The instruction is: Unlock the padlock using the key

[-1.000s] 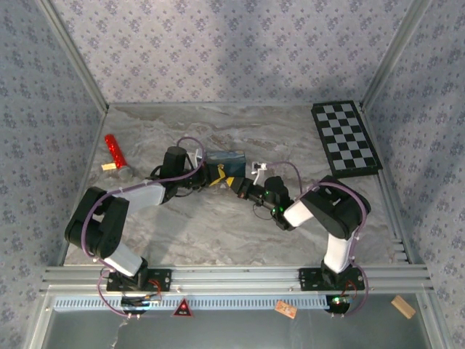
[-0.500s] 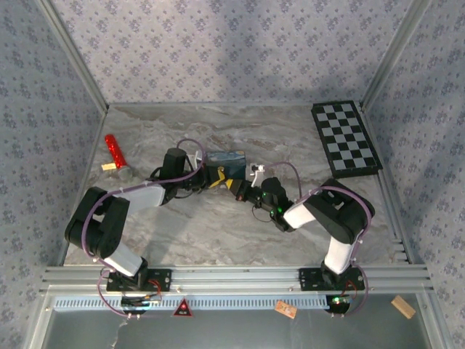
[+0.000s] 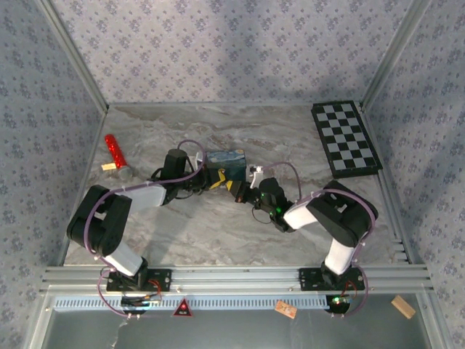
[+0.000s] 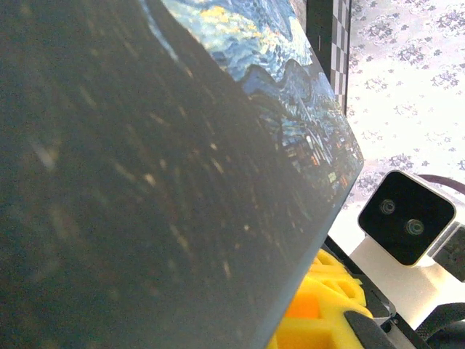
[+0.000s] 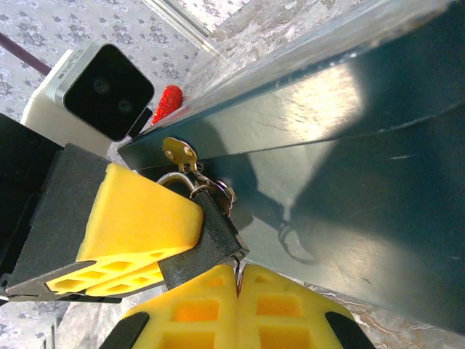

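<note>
Compared with one second ago, right tool [image 3: 234, 187] a little further left and closer to the box [image 3: 227, 161], with its elbow swung out to the right; left arm in almost the same pose. From above, both tools meeting just in front of the box, near the middle of the table [image 3: 218, 233], the left tool [image 3: 216, 179] reaching in from the left side. In the right wrist view, padlock [image 5: 211, 236] as a dark grey body held off the table, just beside the box's dark wall, lying flat against one yellow finger [image 5: 138, 218] of the left tool. Other left finger hidden behind the padlock, with this tool pinching it. Right tool's two yellow fingers pressed together directly under the padlock, with a metal sliver [image 5: 237, 263] from the padlock's lower end caught in the seam between them; not clear enough to call it the key. At the padlock's upper end, a silver ring [image 5: 221, 193] and the small brass latch on the box's wall. Behind them, the left wrist camera [image 5: 98, 87], white with a black face. In the left wrist view, the box's painted lid very close, and beyond its edge the right wrist camera [image 4: 407, 225]. Well apart from all this, a red cylinder [image 3: 114, 149] at the table's left side and a checkerboard [image 3: 346, 138] at the far right.
</note>
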Controlling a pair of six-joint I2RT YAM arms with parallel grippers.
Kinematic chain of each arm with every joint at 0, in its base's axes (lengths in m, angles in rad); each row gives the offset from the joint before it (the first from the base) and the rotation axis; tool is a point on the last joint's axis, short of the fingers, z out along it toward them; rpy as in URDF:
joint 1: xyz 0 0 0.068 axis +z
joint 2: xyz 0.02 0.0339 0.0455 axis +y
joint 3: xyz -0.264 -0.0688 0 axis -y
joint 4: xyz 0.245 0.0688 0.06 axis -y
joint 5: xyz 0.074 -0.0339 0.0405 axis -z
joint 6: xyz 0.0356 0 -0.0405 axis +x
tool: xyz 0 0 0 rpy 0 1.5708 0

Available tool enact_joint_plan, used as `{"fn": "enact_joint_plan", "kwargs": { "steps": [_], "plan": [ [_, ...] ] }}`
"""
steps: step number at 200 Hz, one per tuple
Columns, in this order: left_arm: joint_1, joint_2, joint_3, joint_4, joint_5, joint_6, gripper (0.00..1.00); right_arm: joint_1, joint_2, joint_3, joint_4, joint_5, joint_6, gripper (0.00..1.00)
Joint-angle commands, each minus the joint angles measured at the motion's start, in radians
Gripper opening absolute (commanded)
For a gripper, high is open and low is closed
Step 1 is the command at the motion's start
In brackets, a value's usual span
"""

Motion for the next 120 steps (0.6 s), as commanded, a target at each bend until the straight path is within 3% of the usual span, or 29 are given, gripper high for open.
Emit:
{"fn": "enact_joint_plan", "kwargs": {
  "steps": [1, 120],
  "plan": [
    [-0.049, -0.006, 0.027, 0.084, 0.086, -0.011, 0.0, 0.065, -0.043, 0.055, -0.046, -0.066, -0.079, 0.0],
    [-0.054, -0.01, 0.042, 0.063, 0.086, -0.021, 0.0, 0.098, -0.097, 0.066, -0.151, -0.002, -0.179, 0.0]
  ]
}}
